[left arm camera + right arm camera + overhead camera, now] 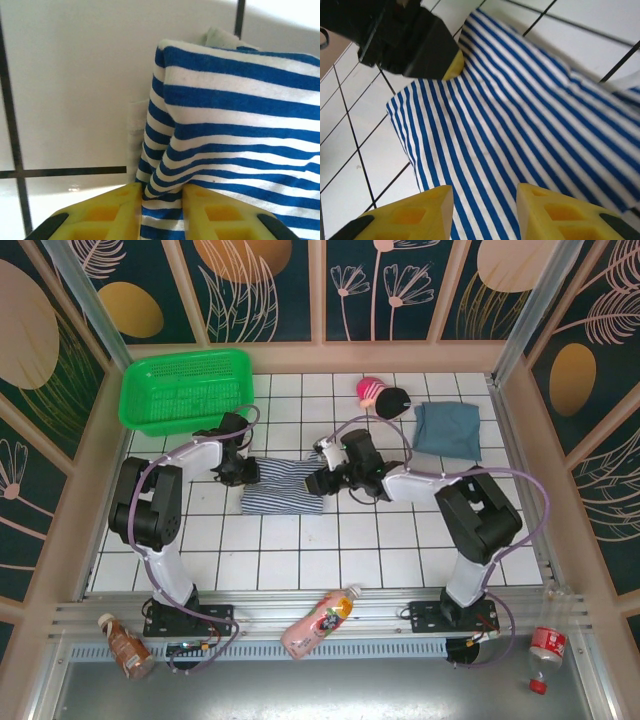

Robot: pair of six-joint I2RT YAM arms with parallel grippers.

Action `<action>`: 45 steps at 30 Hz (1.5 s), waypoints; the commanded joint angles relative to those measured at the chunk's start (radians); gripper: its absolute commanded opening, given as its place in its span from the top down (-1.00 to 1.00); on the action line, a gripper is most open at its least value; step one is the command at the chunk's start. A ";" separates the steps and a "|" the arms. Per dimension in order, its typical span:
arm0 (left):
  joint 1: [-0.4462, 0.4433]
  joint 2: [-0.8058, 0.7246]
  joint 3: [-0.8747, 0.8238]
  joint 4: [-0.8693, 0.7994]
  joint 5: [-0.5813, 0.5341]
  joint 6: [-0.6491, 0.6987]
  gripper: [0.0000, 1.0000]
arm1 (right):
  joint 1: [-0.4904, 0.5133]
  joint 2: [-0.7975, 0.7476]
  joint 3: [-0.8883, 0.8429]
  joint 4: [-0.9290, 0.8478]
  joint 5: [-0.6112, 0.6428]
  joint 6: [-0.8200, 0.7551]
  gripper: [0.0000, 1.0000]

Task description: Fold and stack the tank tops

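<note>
On open tiles (300, 550), left jaws closing on edge of striped tank top (283, 488), right jaws apart.

The striped tank top (282, 488), in thin navy and white bands, lies folded into a rough rectangle near the middle of the bench (300, 550). Its left edge is bunched between the left hand's closing jaws. The blue-grey tank top (448, 430) lies folded flat in a neat square, well apart toward the far right. The 2 are not stacked.
</note>
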 commanded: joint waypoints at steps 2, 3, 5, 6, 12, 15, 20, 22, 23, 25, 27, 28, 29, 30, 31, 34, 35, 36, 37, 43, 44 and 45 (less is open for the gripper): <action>0.001 0.027 0.000 -0.009 -0.089 0.033 0.48 | 0.008 0.070 -0.004 0.089 0.032 0.075 0.26; 0.001 0.028 -0.008 -0.006 -0.098 0.034 0.53 | 0.007 0.087 0.004 0.065 0.051 0.070 0.26; 0.001 0.030 -0.021 0.006 -0.104 0.036 0.56 | 0.008 0.109 0.022 0.012 0.086 0.064 0.25; 0.002 0.033 -0.024 0.010 -0.097 0.037 0.56 | 0.007 0.119 0.034 -0.022 0.098 0.063 0.24; 0.001 0.041 -0.062 0.046 -0.023 0.033 0.56 | -0.005 0.050 0.071 -0.124 0.140 0.158 0.09; 0.002 0.045 -0.092 0.058 -0.009 0.038 0.57 | -0.025 -0.015 0.040 -0.105 0.123 0.364 0.00; 0.001 0.048 -0.127 0.082 0.003 0.043 0.59 | 0.011 -0.005 0.047 -0.183 0.136 0.543 -0.34; 0.001 0.050 -0.131 0.087 0.003 0.045 0.65 | 0.024 0.031 0.079 -0.225 0.168 0.543 -0.34; 0.001 0.049 -0.133 0.087 0.004 0.049 0.66 | 0.026 0.051 0.102 -0.246 0.181 0.543 -0.34; 0.001 0.045 -0.138 0.088 0.007 0.051 0.67 | 0.035 0.089 0.152 -0.300 0.224 0.536 -0.34; 0.002 0.041 -0.148 0.090 0.010 0.052 0.67 | 0.043 0.128 0.203 -0.362 0.270 0.522 -0.35; 0.000 0.039 -0.154 0.092 0.009 0.052 0.67 | 0.051 0.145 0.226 -0.372 0.272 0.510 -0.35; 0.001 0.038 -0.158 0.093 0.012 0.053 0.68 | 0.062 0.156 0.245 -0.376 0.284 0.505 -0.35; 0.001 0.036 -0.161 0.096 0.016 0.051 0.68 | 0.072 0.174 0.266 -0.387 0.298 0.501 -0.35; 0.001 0.033 -0.163 0.098 0.021 0.051 0.68 | 0.080 0.197 0.293 -0.406 0.309 0.493 -0.36; 0.000 0.028 -0.169 0.101 0.026 0.050 0.69 | 0.091 0.245 0.346 -0.425 0.333 0.480 -0.36; 0.000 0.026 -0.172 0.101 0.025 0.052 0.69 | 0.095 0.257 0.367 -0.443 0.350 0.469 -0.36; 0.001 0.025 -0.175 0.103 0.028 0.052 0.70 | 0.098 0.270 0.387 -0.462 0.363 0.454 -0.36; 0.001 0.024 -0.177 0.105 0.035 0.052 0.70 | 0.105 0.283 0.419 -0.488 0.387 0.432 -0.36; 0.001 0.014 -0.184 0.112 0.041 0.051 0.70 | 0.155 0.390 0.517 -0.619 0.532 0.320 -0.27; 0.001 0.014 -0.180 0.108 0.038 0.052 0.70 | 0.159 0.396 0.513 -0.619 0.536 0.315 -0.20; 0.002 0.010 -0.176 0.106 0.037 0.052 0.70 | 0.161 0.396 0.507 -0.612 0.536 0.314 -0.12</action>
